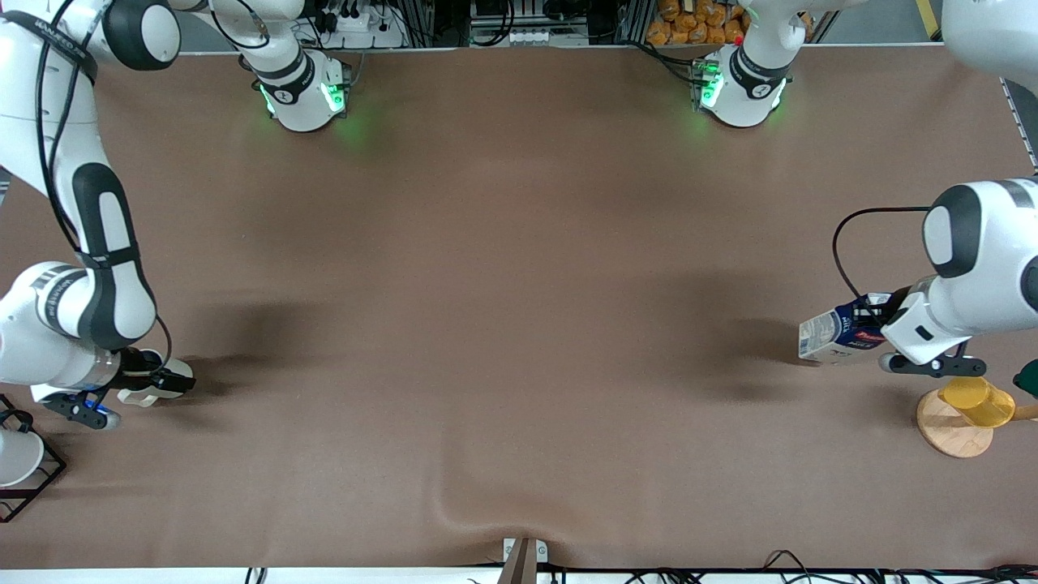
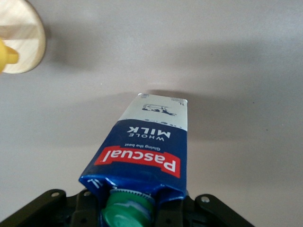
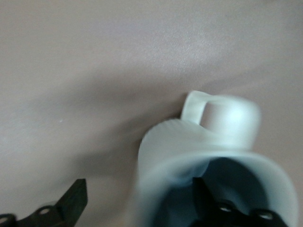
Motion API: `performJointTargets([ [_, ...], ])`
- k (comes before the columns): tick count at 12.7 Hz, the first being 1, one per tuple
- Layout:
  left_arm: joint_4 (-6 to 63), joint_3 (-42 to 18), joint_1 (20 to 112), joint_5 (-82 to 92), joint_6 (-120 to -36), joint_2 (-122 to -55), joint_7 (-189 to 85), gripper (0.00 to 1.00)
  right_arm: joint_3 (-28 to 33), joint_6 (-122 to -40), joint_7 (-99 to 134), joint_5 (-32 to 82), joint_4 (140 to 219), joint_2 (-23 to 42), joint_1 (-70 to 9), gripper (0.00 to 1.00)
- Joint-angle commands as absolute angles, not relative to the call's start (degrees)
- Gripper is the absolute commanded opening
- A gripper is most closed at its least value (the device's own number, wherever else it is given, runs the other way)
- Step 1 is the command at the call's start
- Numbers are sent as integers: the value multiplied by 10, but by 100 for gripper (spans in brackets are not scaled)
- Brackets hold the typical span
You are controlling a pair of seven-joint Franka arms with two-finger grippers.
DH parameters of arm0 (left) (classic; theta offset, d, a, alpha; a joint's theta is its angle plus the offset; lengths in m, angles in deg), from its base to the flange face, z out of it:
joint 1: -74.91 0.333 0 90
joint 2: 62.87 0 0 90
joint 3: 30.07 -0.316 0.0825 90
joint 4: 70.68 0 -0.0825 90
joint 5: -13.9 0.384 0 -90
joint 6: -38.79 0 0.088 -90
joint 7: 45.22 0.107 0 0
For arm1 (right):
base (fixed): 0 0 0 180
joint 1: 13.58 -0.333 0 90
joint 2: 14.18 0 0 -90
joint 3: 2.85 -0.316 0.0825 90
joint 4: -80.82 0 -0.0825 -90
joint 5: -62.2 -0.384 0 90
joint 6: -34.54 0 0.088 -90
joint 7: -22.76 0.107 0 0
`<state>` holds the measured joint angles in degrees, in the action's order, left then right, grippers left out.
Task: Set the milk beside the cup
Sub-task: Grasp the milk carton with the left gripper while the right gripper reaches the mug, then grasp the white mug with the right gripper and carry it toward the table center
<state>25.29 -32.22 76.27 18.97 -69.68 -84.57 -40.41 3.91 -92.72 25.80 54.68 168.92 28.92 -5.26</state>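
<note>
My left gripper [image 1: 880,324] is shut on the top of the milk [image 1: 839,332], a dark-blue carton with a red band and green cap. It holds the carton tilted, base toward the table's middle, just over the cloth at the left arm's end. In the left wrist view the gripper [image 2: 135,213] clamps the carton [image 2: 147,146] by its gable. My right gripper [image 1: 166,381] is at the cup [image 1: 146,396], a pale mug at the right arm's end. In the right wrist view the gripper [image 3: 142,203] is open, one finger inside the cup [image 3: 189,142], the other outside and apart from its wall.
A yellow cup [image 1: 973,401] hangs on a wooden stand [image 1: 949,434] just nearer the front camera than the milk; its wooden base also shows in the left wrist view [image 2: 23,42]. A black wire rack [image 1: 36,478] with a white cup [image 1: 12,454] stands beside the mug. The brown cloth [image 1: 503,324] has a fold at its front edge.
</note>
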Motion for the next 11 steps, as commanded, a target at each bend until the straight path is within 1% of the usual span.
performJointTargets([
  [1, 245, -322, 765, 192, -676, -831, -413, 30, 37, -946, 252, 573, 1698, 294, -46, 0],
  [4, 246, -321, 767, 187, -676, -821, -414, 30, 37, -948, 253, 574, 1697, 293, -45, 0],
  [9, 246, -322, 768, 187, -676, -825, -414, 32, 37, -948, 240, 576, 1689, 285, -46, 0],
  [11, 245, -322, 767, 187, -676, -825, -425, 34, 36, -938, 205, 575, 1680, 257, -55, 0],
])
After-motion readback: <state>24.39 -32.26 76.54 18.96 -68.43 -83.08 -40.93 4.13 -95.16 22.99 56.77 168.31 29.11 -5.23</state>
